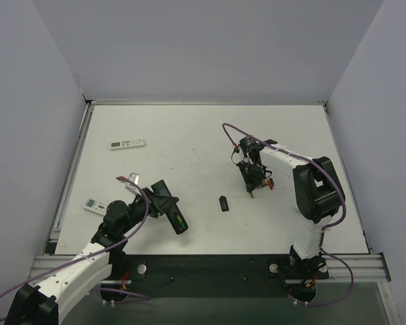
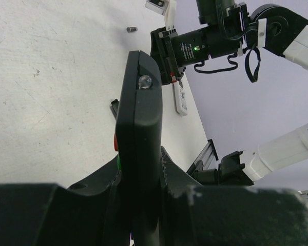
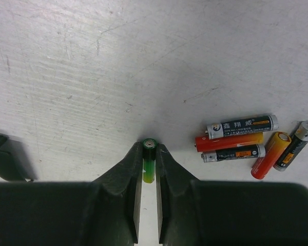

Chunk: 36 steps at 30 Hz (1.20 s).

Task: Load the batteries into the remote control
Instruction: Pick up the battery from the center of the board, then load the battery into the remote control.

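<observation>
The black remote control (image 2: 138, 123) is held flat between the jaws of my left gripper (image 2: 138, 187), which is shut on it. From above, the remote control (image 1: 172, 213) points toward the near right, with a green patch near its end. My right gripper (image 3: 149, 148) is down on the table, shut on a green battery (image 3: 149, 164) held lengthwise between its fingers. Several more batteries (image 3: 235, 139), red, orange and dark, lie loose just to its right. In the top view, the right gripper (image 1: 252, 179) is beside that cluster of batteries (image 1: 268, 183).
A small black cover piece (image 1: 224, 203) lies on the table between the two arms, also visible as a cover (image 3: 5, 156) in the right wrist view. A long white remote (image 1: 127, 143) lies at the back left. A short white remote (image 1: 95, 205) is near the left arm.
</observation>
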### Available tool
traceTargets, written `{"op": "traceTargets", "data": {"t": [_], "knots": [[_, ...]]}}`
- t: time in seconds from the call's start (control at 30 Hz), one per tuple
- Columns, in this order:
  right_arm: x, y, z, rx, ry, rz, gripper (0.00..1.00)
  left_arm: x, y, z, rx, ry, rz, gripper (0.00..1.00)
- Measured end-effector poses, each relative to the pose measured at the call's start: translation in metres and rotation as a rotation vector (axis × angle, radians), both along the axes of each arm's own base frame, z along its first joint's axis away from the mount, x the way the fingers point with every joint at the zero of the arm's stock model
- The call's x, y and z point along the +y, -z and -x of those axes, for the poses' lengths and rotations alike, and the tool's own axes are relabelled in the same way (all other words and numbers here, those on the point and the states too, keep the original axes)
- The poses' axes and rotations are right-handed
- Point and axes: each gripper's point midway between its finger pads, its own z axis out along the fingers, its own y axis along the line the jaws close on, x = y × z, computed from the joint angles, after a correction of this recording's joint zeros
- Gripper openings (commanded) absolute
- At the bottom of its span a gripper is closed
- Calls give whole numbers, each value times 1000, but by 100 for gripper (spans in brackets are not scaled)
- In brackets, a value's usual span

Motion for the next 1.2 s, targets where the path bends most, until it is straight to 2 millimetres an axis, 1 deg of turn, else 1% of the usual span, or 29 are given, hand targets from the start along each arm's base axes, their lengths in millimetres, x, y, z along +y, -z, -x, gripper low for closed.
{"op": "traceTargets", "data": {"t": [0.13,0.2,0.23,0.33,0.4,0.5,0.57,0.67,0.77,0.9,0.97,1.07,1.2], "knots": [[2,-2,6,-22,-9,-7,0,-1,-2,-1,3,-1,15,0],[8,-12,11,-51,-21,-23,0,-2,-3,-2,6,-1,21,0],[13,-20,13,-78,-29,-37,0,-2,-3,-2,8,-1,23,0],[38,-58,13,-211,-61,-125,0,-2,-4,-3,7,-3,29,0],[57,-92,14,-324,-82,-215,0,-2,-8,-3,-4,-3,40,0],[88,-142,23,-478,-125,-359,0,-3,-14,-4,-26,-5,56,0],[110,-170,36,-556,-163,-460,0,-3,-19,-5,-44,-5,65,0],[141,-194,63,-615,-239,-584,0,-3,-28,-5,-78,-4,84,0],[168,-204,89,-644,-312,-672,0,-3,-36,-5,-103,-4,105,0],[197,-208,120,-666,-401,-747,0,-3,-45,-4,-130,-3,125,0],[207,-209,132,-674,-433,-778,0,-2,-50,-2,-145,-3,136,0],[216,-209,146,-680,-467,-808,0,-1,-56,-1,-165,-3,149,0],[228,-211,152,-705,-479,-829,0,1,-63,1,-175,-6,172,0]]}}
